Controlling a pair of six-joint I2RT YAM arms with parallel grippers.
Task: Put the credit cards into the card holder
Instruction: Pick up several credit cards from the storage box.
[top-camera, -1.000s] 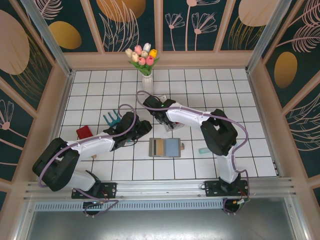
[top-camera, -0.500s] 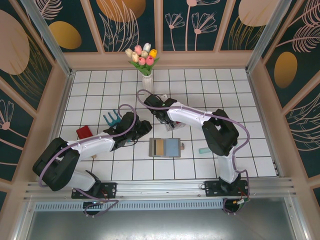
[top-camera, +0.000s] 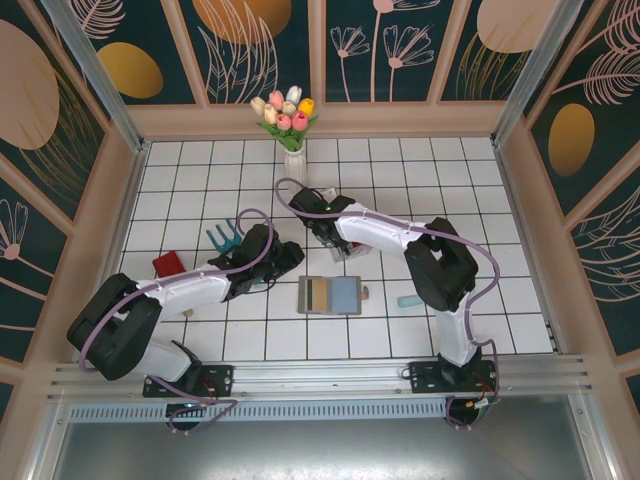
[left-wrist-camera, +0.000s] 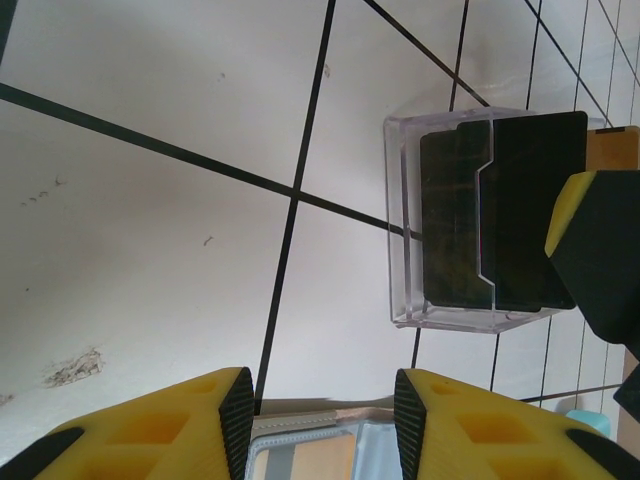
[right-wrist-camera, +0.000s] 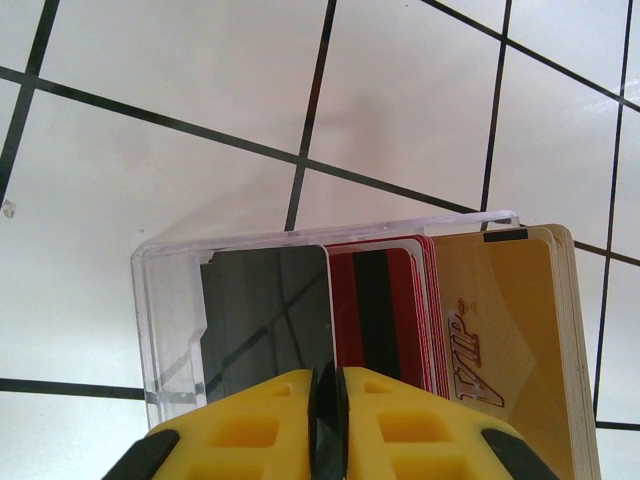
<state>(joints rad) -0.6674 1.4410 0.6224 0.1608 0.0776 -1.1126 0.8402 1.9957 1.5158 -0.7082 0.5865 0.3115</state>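
Note:
The credit cards stand upright in a clear plastic rack (right-wrist-camera: 165, 300): a black card (right-wrist-camera: 265, 310), red cards (right-wrist-camera: 385, 310) and gold VIP cards (right-wrist-camera: 500, 320). My right gripper (right-wrist-camera: 328, 400) is shut on the black card's near edge, above the rack (top-camera: 347, 254). The card holder (top-camera: 330, 295) lies open and flat in front of the rack, its tan and blue inside facing up. My left gripper (left-wrist-camera: 320, 420) hangs open just left of the card holder (left-wrist-camera: 320, 455), whose far edge shows between its fingers. The left wrist view also catches the rack (left-wrist-camera: 400, 220) and black card (left-wrist-camera: 500, 210).
A vase of tulips (top-camera: 292, 150) stands at the back centre. A teal rake-like toy (top-camera: 222, 236) and a red object (top-camera: 166, 265) lie on the left. A small teal piece (top-camera: 408, 300) lies right of the card holder. Wooden walls enclose the tiled table.
The right arm's wrist has barely moved at the rack. The left arm has stayed still.

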